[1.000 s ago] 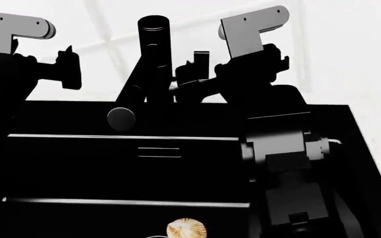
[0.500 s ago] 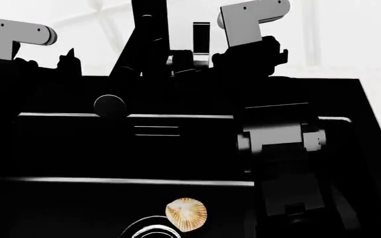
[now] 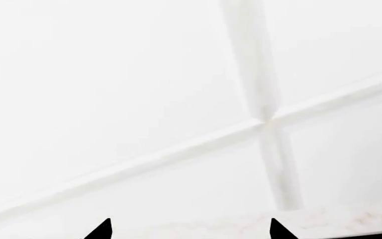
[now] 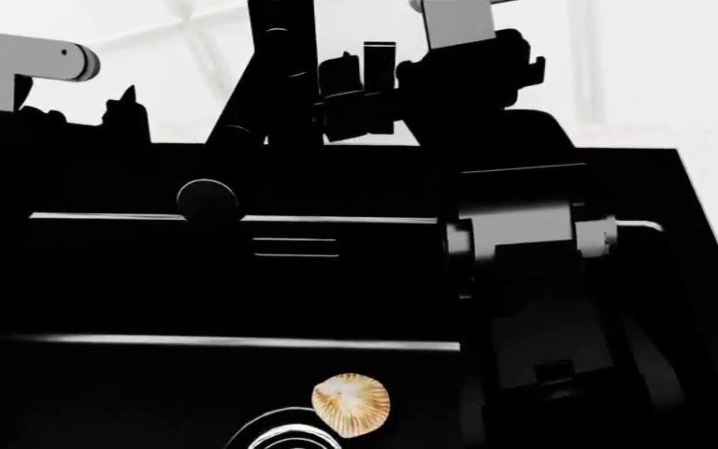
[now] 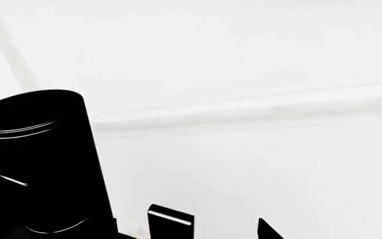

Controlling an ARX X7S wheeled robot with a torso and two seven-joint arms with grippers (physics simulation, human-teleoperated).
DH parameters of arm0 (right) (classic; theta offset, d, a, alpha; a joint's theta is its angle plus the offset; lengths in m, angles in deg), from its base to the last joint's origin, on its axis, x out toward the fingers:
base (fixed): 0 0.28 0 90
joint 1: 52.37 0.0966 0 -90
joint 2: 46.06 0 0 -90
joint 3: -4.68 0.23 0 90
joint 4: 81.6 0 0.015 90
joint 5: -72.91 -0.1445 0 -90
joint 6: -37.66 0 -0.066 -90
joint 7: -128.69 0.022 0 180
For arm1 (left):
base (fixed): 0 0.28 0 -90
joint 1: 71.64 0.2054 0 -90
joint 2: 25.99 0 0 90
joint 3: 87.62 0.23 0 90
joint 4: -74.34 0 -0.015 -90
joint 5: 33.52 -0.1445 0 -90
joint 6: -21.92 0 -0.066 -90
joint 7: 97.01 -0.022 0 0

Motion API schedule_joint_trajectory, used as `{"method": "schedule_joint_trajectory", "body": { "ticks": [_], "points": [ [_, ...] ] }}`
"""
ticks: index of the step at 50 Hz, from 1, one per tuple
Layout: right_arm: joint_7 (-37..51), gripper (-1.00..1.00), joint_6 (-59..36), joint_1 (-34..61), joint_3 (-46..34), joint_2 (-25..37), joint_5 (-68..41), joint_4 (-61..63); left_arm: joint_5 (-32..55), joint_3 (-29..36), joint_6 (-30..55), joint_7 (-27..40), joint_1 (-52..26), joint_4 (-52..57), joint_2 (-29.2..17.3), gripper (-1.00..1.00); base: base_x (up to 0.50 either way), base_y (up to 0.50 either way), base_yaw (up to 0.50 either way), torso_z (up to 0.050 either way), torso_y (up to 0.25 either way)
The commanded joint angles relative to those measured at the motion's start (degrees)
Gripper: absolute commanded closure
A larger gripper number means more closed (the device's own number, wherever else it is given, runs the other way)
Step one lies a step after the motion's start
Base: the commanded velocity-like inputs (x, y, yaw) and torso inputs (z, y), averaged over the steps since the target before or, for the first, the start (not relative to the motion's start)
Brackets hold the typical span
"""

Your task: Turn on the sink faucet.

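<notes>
Right gripper (image 4: 362, 79), upper centre, beside the sink faucet (image 4: 272, 70); jaw state unclear. Left gripper (image 3: 187, 230) jaws wide, empty.

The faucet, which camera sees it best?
The head view: the sink faucet shows its slanted spout and round nozzle over the sink. The right wrist view catches only its thick black column up close. The left wrist view shows none of it.
</notes>
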Motion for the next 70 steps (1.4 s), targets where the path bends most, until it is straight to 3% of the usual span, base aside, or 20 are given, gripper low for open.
{"method": "schedule_joint_trajectory", "body": {
  "ticks": [1,36,50,70],
  "points": [
    [1.26,-1.0,-0.46,0.17,-4.28,-0.01,-4.56,-0.03,0.43,-0.24,1.25,0.51,0.4,1.46,-0.53,-1.0,0.0,0.0,0.0,0.0,0.0],
    [0.02,-1.0,0.45,-1.49,-3.36,-0.01,-3.45,-0.03,0.94,0.28,-0.46,0.93,0.81,-0.79,-0.18,-1.0,0.13,0.0,0.0,0.0,0.0],
    [3.2,-1.0,1.0,-1.36,2.0,-0.01,1.1,-0.03,1.65,0.08,0.59,0.76,1.61,1.09,-0.7,-1.0,0.0,0.0,0.0,0.0,0.0],
    [3.73,-1.0,0.65,-0.16,-4.69,-0.02,-3.95,-0.03,1.63,0.88,-1.52,0.02,1.21,-1.04,-0.55,-1.0,0.0,0.0,0.0,0.001,-0.049]
  ]
}}
